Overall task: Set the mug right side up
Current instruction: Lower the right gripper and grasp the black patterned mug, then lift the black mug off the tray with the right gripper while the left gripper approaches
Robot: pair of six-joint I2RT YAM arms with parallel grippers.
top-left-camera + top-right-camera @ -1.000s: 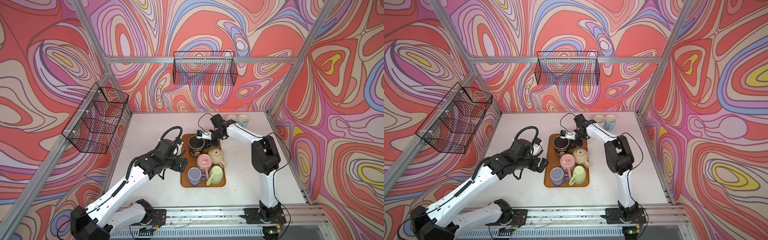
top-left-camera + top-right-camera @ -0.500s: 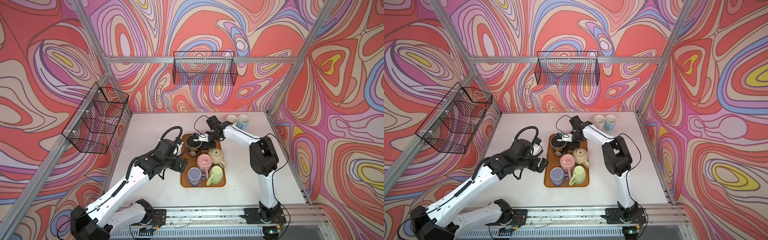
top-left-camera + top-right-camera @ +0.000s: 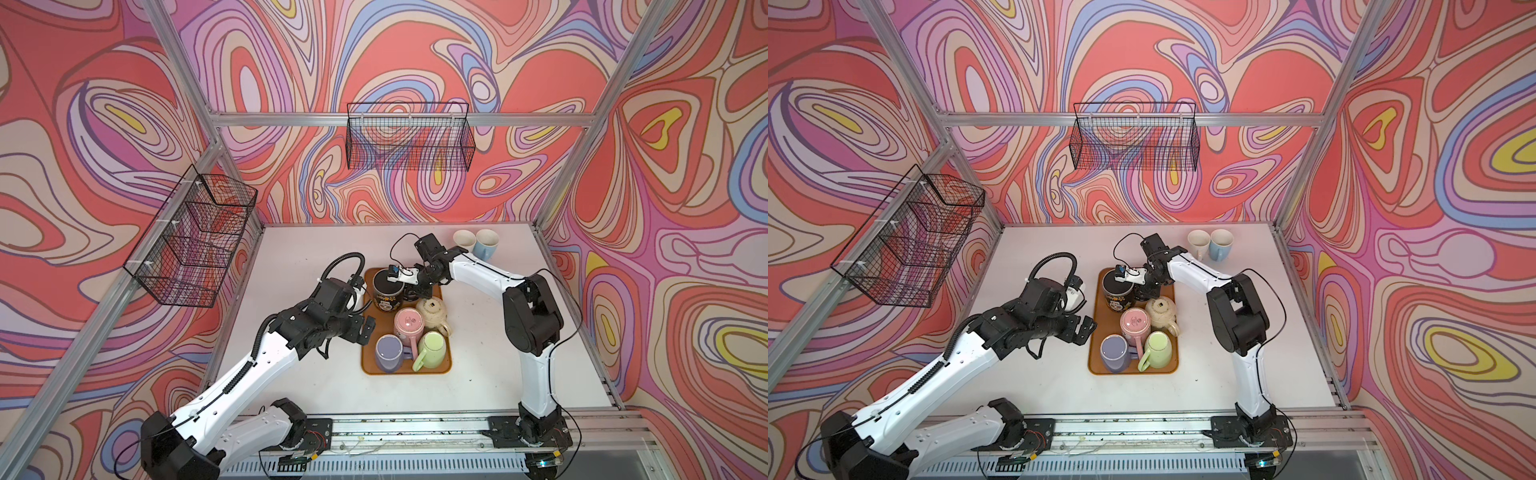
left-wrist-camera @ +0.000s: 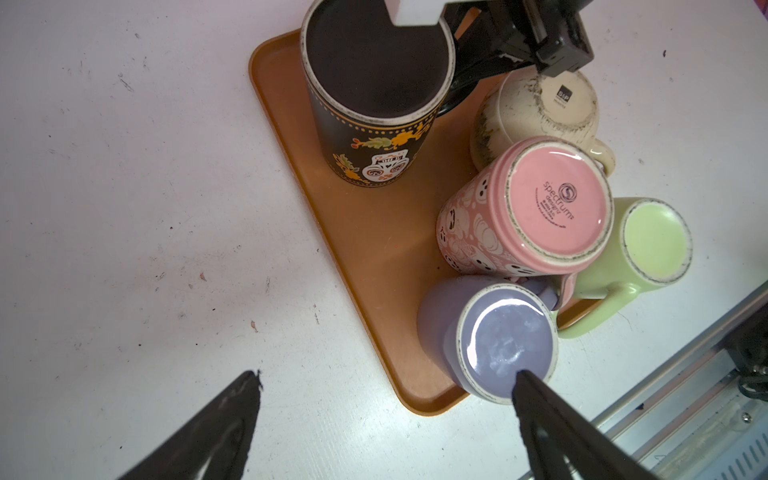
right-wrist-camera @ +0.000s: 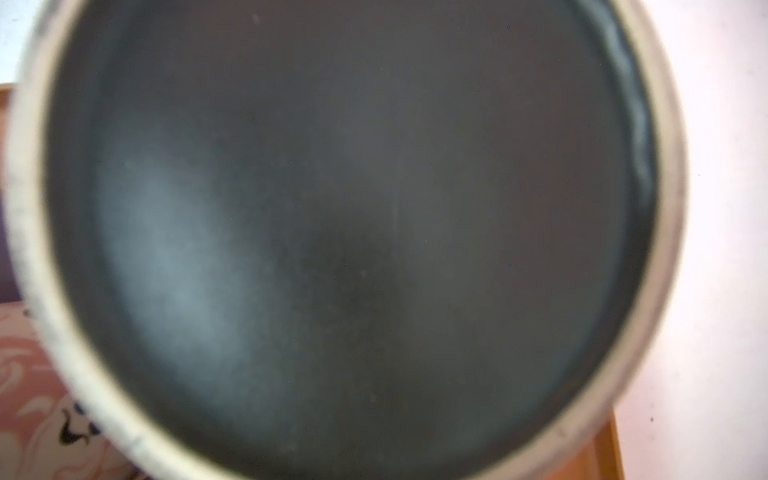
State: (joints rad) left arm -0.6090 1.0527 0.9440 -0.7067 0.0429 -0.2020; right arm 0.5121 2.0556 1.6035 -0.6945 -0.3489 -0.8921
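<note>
Jaws first: left jaws spread wide, holding nothing, hovering high over the worktop (image 3: 311, 257) at the left edge of the tray (image 3: 405, 371), clear of the purple mug (image 4: 505, 345). All five mugs on the tray are base up. Purple and green mug (image 3: 432, 349) are nearest, then pink mug (image 3: 409, 324) and cream mug (image 3: 432, 309). My target, the black mug (image 3: 387, 291), is at the far-left corner. My right jaws look pinched on its handle (image 4: 461, 81), contact partly hidden. Beyond, white cup (image 3: 464, 240) and blue cup (image 3: 486, 243) stand upright.

Risks: a handle-only pinch on a tall mug could swivel or slip mid-flip. The cream mug sits just beside the right jaws, so lifting or rolling may knock it. The rim could catch the tray lip and drag the tray.
</note>
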